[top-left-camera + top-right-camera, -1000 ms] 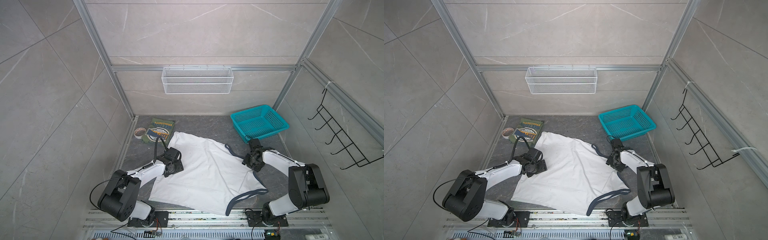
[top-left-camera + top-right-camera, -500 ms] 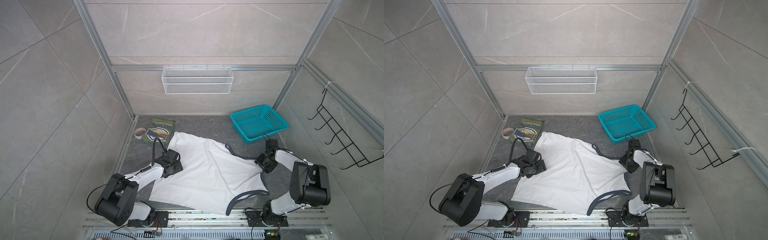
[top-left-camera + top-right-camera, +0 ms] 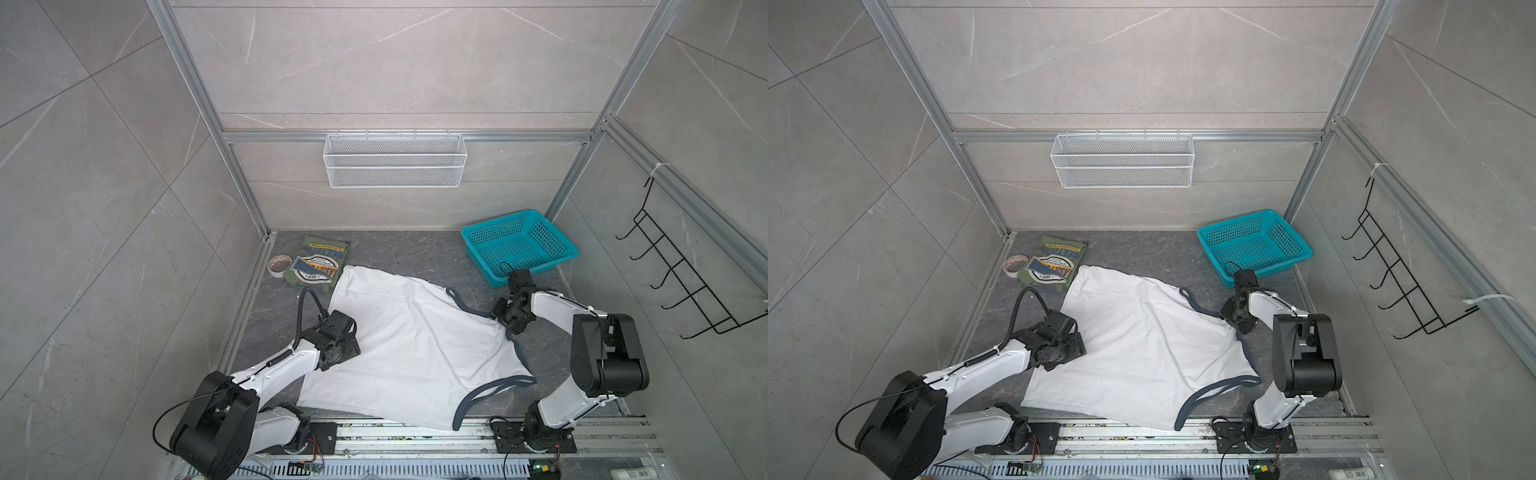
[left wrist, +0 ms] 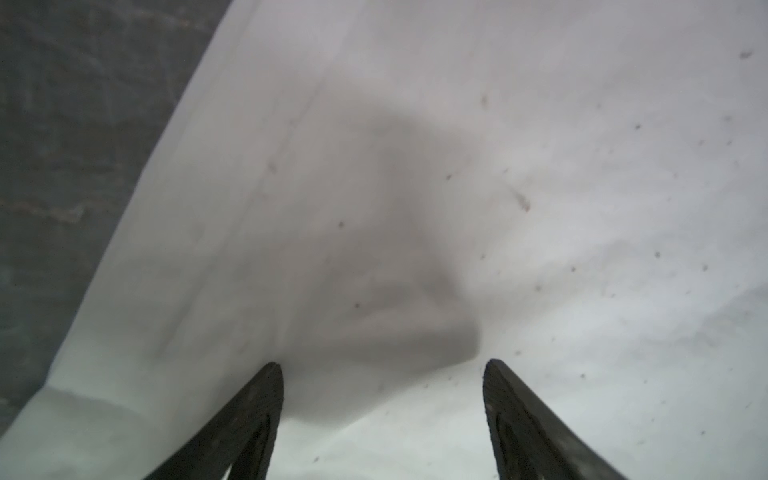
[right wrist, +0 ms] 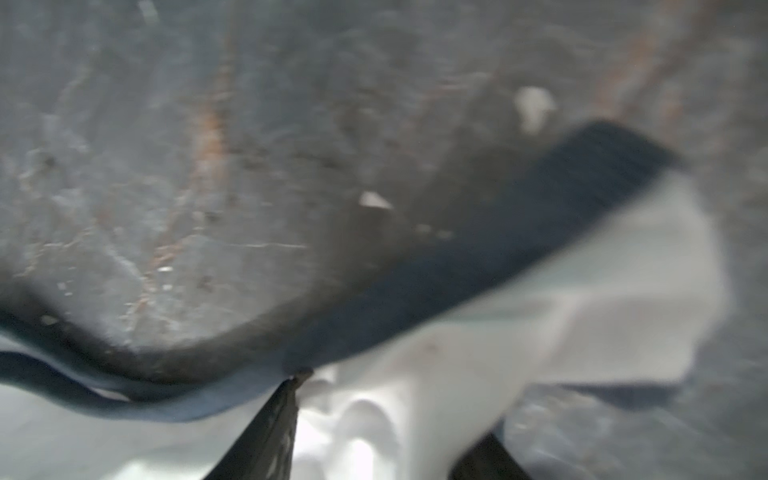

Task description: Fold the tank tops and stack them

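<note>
White top [image 3: 415, 353] lies spread and face-down on the table [image 3: 395, 253]. Long axis runs left to right, slightly skewed, with the hem to the left and the straps to the right.

Left tool [image 4: 380, 365] sits at mid-hem. Jaws are apart and pressed on the cloth astride a low wrinkle, gripping nothing.

Right tool [image 5: 382, 415] is at the far shoulder. White cloth and dark trim are bunched between its fingers. View is blurred, but I read it as part open at that shoulder.

Near strap lies loose, and the near corner overhangs the front rail [image 3: 415, 434].

Green top [image 3: 320, 266] is folded in the far-left corner, just beside the white top's far hem corner.

- **Judgement:** each arm is nearer its own end, so a lengthwise fold suits both.
- **Room:** open table toward the back, between green top and basket [image 3: 552, 264]. None at the rail.
</note>
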Robot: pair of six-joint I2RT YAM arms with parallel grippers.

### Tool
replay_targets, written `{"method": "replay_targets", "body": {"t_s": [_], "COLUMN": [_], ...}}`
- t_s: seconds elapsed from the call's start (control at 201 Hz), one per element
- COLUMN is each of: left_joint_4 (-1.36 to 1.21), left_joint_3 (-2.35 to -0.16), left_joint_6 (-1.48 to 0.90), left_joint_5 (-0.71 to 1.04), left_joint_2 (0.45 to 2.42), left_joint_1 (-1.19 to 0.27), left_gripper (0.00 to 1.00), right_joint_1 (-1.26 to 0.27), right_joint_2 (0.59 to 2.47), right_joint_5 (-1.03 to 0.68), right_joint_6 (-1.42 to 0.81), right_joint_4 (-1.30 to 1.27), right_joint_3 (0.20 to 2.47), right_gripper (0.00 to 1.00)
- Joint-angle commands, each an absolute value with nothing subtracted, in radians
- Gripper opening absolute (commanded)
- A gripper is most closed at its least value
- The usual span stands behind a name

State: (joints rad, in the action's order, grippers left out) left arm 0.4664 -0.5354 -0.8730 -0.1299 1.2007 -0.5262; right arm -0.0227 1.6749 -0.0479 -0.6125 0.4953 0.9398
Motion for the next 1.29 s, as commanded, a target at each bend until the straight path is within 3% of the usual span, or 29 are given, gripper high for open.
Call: {"method": "replay_targets", "body": {"t_s": [0.0, 0.189, 0.503, 0.757, 0.966, 1.289], "left_joint_4": [0.562, 0.574, 0.649, 0.759, 0.833, 0.847], "left_joint_3": [-0.557, -0.850, -1.521, -1.969, -2.164, -2.187], "left_joint_6": [-0.898, -0.750, -0.624, -0.545, -0.509, -0.513], "left_joint_5": [-0.153, -0.138, -0.152, -0.238, -0.264, -0.271], "left_joint_2": [1.135, 1.241, 1.791, 2.171, 2.375, 2.449], "left_joint_1": [-0.535, -0.472, -0.302, -0.276, -0.270, -0.270], "left_gripper": [0.79, 0.79, 0.78, 0.71, 0.64, 0.60], "right_joint_1": [-0.041, -0.041, -0.131, -0.240, -0.287, -0.311], "right_joint_2": [1.729, 1.640, 1.431, 1.474, 1.557, 1.658], "right_joint_5": [-0.009, 0.055, 0.036, -0.001, -0.026, -0.016], "right_joint_6": [-0.625, -0.596, -0.606, -0.608, -0.593, -0.593], "right_joint_4": [0.520, 0.588, 0.638, 0.611, 0.578, 0.575], "right_joint_3": [0.971, 1.021, 1.045, 1.117, 1.162, 1.219], "right_gripper": [0.56, 0.58, 0.58, 0.58, 0.56, 0.55]}}
